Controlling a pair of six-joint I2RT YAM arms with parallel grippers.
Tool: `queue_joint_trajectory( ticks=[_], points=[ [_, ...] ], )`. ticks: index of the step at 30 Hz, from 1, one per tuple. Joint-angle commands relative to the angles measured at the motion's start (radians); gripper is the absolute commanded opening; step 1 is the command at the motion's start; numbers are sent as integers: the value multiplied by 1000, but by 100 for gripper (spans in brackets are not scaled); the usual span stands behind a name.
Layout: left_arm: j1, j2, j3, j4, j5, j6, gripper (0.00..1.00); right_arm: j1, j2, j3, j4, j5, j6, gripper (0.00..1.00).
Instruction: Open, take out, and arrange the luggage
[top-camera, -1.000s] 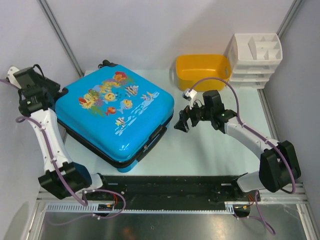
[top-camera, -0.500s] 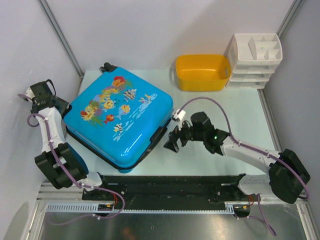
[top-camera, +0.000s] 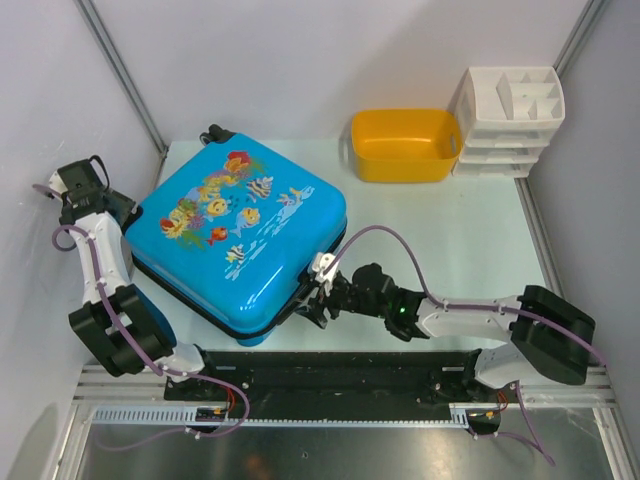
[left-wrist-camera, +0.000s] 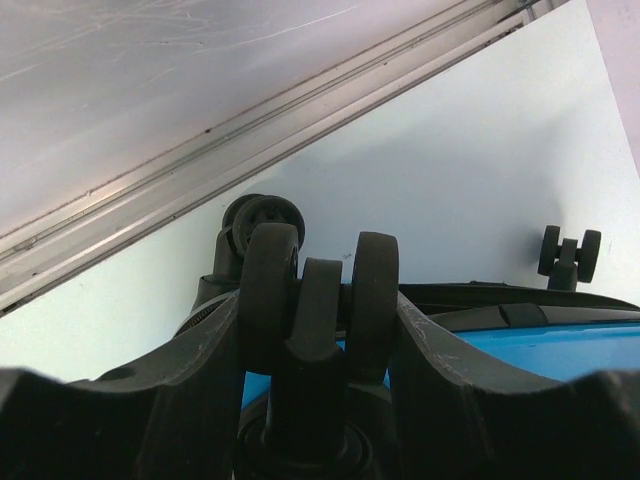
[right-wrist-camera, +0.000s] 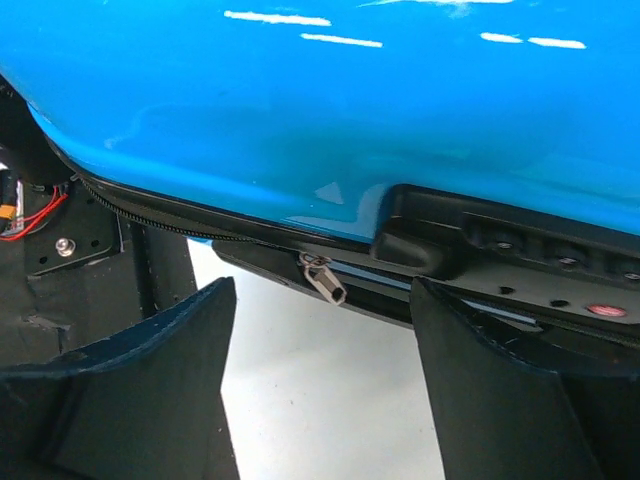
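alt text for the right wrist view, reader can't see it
The open right gripper faces the side of a glossy blue suitcase that fills the top of the frame. A small silver zipper pull hangs from its black zipper band, in line with the gap between the two dark fingers.

Top view: bright, even overhead light; shadows faint, soft; focus sharp. Right wrist view: white printed streaks on luggage (right-wrist-camera: 400, 90) shell along upper edge; fingers (right-wrist-camera: 150, 380) at bottom dim, soft. Left wrist view: foreground dark, slightly blurred.
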Motion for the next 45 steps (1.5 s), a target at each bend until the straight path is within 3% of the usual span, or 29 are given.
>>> queue_joint_trajectory(
  ticks=[1,12,18,19,25,34,36,41,45],
  points=[
    [-16,-18,38,44,81,-31,0,35,62,-12,175,58,-98,73],
    [-12,-15,35,57,97,-40,0,35,174,-11,299,89,-139,58],
    [-4,-15,24,61,98,-43,0,35,200,-11,292,131,-112,41],
    [-4,-13,22,63,100,-43,0,38,197,-9,276,137,-105,35],
    [1,-15,24,64,103,-43,0,88,146,-12,174,221,-66,35],
    [7,-26,4,69,108,-46,0,67,186,-6,261,236,-81,34],
    [8,-27,1,70,108,-43,0,56,186,-4,261,233,-76,29],
    [14,-19,2,75,106,-43,0,49,172,-6,239,197,-67,1],
    [14,-16,1,77,109,-46,0,61,152,-6,206,198,-73,0]
  ],
)
